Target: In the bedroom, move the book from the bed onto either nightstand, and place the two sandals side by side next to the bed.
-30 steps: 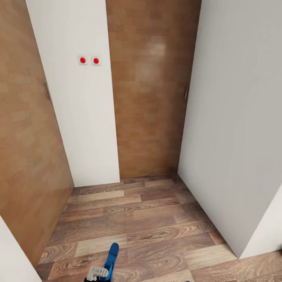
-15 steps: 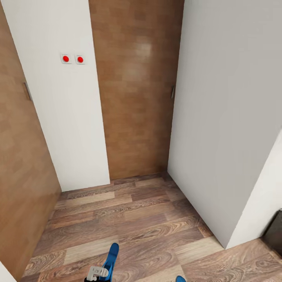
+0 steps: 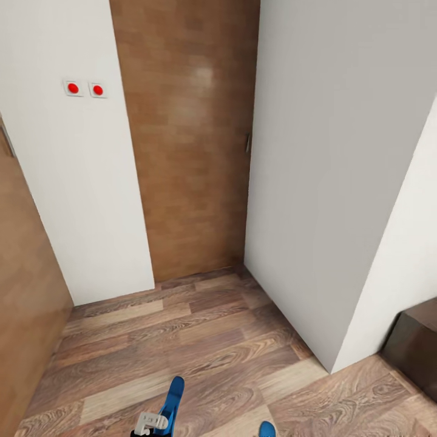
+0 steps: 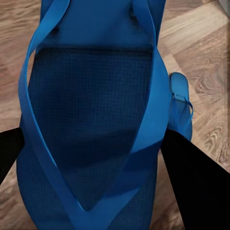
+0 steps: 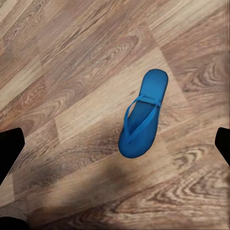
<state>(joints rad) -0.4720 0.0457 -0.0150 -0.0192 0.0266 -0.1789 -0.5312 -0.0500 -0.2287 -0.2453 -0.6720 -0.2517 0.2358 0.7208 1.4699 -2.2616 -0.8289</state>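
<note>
We face a corner of the bedroom: a brown door (image 3: pixel 188 139) straight ahead between white walls (image 3: pixel 340 152), two red-dotted switches (image 3: pixel 85 89) on the wall to its left, and a wood-plank floor (image 3: pixel 200 340) below. At the right edge a dark brown piece of furniture (image 3: pixel 419 349) peeks round the wall; too little shows for us to say what it is.

Our left gripper (image 4: pixel 91 158) holds one blue sandal (image 4: pixel 91 120); its black fingers (image 4: pixel 191 177) stand on either side of the sole, the straps facing the wrist camera. In the head view that sandal (image 3: pixel 172 397) sticks up at the bottom edge, heel pointing away from us.

The other sandal (image 5: pixel 143 115) lies flat on the floor, straps up, below our right gripper (image 5: pixel 115 148), whose fingertips (image 5: pixel 9 146) are spread wide with nothing between them. Its tip (image 3: pixel 266 430) shows at the head view's lower edge, and it appears beside the held one in the left wrist view (image 4: pixel 181 103).
</note>
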